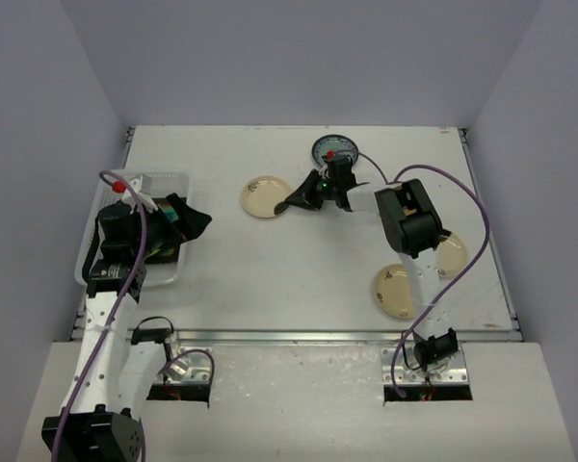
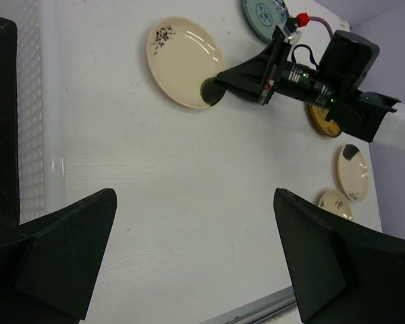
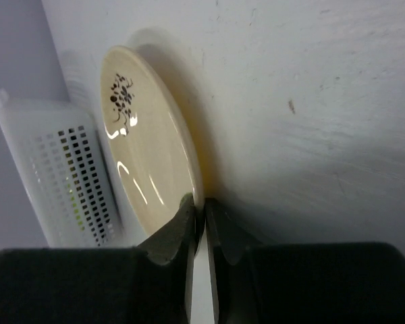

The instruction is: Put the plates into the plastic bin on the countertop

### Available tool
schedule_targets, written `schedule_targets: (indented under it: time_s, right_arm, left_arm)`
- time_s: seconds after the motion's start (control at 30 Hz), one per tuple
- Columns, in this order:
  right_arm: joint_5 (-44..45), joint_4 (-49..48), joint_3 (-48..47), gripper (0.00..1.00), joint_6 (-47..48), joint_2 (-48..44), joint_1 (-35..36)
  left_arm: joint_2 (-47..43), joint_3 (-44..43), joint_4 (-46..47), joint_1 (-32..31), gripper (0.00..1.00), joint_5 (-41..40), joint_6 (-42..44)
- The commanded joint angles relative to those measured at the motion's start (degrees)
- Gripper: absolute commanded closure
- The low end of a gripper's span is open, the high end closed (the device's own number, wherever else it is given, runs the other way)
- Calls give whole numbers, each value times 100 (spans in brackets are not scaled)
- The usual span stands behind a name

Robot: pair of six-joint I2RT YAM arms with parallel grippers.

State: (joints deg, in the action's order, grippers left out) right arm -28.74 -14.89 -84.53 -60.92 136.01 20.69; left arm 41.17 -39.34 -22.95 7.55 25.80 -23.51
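Observation:
A small cream plate point(image 1: 263, 196) point(image 2: 182, 59) point(image 3: 145, 155) with a dark sprig mark lies on the white countertop point(image 1: 270, 269). My right gripper point(image 1: 287, 205) point(image 2: 212, 91) point(image 3: 202, 209) is shut on its near-right rim, one finger above and one below. The plastic bin point(image 1: 159, 178) point(image 2: 30, 135) point(image 3: 67, 175) stands at the left, with a dark-rimmed square plate point(image 1: 164, 252) inside it. Hovering over the bin's right side, my left gripper point(image 1: 188, 219) point(image 2: 194, 196) is open and holds nothing.
A blue patterned plate point(image 1: 335, 149) point(image 2: 263, 12) lies at the back behind the right wrist. Two cream plates point(image 1: 397, 289) point(image 1: 451, 255) lie at the right, and a brown-yellow one point(image 2: 322, 120) shows under the right arm. A metal rail point(image 1: 299, 337) edges the near side.

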Motion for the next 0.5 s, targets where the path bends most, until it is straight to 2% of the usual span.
schedule_targets:
  time_s: [0.0,0.03,0.13,0.2,0.27,0.4,0.47]
  right_arm:
    - [462,212,418,97,43,115,106]
    - [485,89,639,100,41,-60,107]
    - [694,-128,1262,100,176,-921,111]
    - [979,34,1924,100,633,-1881,171]
    - [1003,505,2090,100,1184,-2619,245]
    - [431,1976,1919,100,2448,-3669,505]
    - [-231,2156,1975,100,2637,-3965,550]
  left_arm:
    - [95,56,199,-45,0,83,163]
    - [112,58,210,-55,0,113,163]
    - [198,41,230,-119,0,240,168]
    - [397,-49,256,-210,0,438,159]
    - [595,-128,312,-451,0,679,122]
    - [1144,-371,471,-1125,0,616,10]
    - [1445,-442,519,-1456,0,471,-21]
